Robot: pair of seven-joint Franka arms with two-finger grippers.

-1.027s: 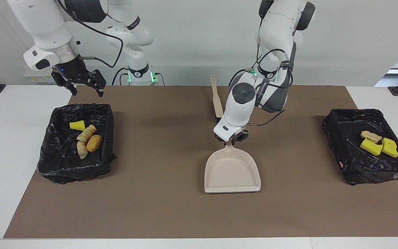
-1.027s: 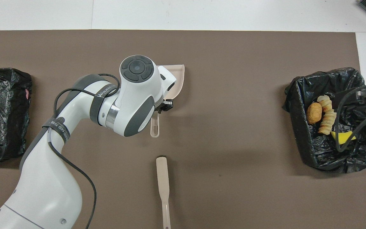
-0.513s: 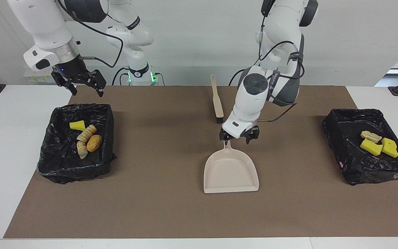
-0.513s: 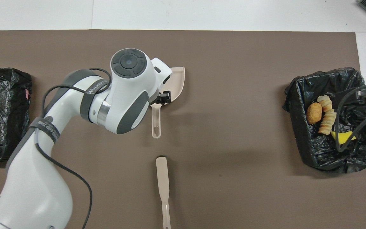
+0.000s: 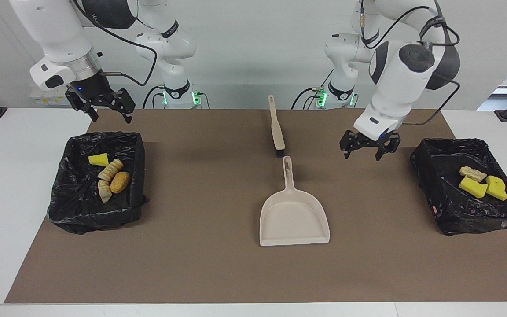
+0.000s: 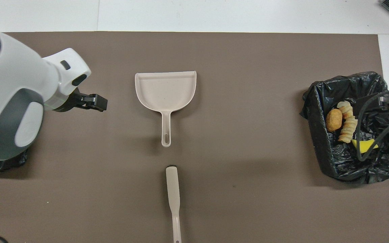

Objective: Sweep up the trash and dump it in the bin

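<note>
The trash lies in two black-lined bins. The bin (image 5: 66, 207) at the right arm's end holds one yellow sponge chunk (image 5: 98, 160) and three bread-like lumps (image 5: 120, 182); it also shows in the overhead view (image 6: 319, 141). The bin (image 5: 429, 176) at the left arm's end holds two yellow sponge chunks (image 5: 472, 186) and a tan lump (image 5: 472, 173). My left gripper (image 5: 361, 155) is open and empty, up over the mat between the dustpan and that bin; it also shows in the overhead view (image 6: 96, 102). My right gripper (image 5: 112, 119) is open and empty, waiting over the other bin's robot-side rim.
The beige dustpan (image 5: 294, 215) lies flat mid-mat, handle toward the robots, also seen in the overhead view (image 6: 165, 89). The beige brush (image 5: 276, 127) lies nearer the robots, in line with the handle, and shows from above (image 6: 173, 192). The brown mat (image 5: 200, 264) covers the table.
My left gripper has let go of the dustpan handle, risen and swung toward the left arm's end of the table. The dustpan stays flat. The right arm has not moved.
</note>
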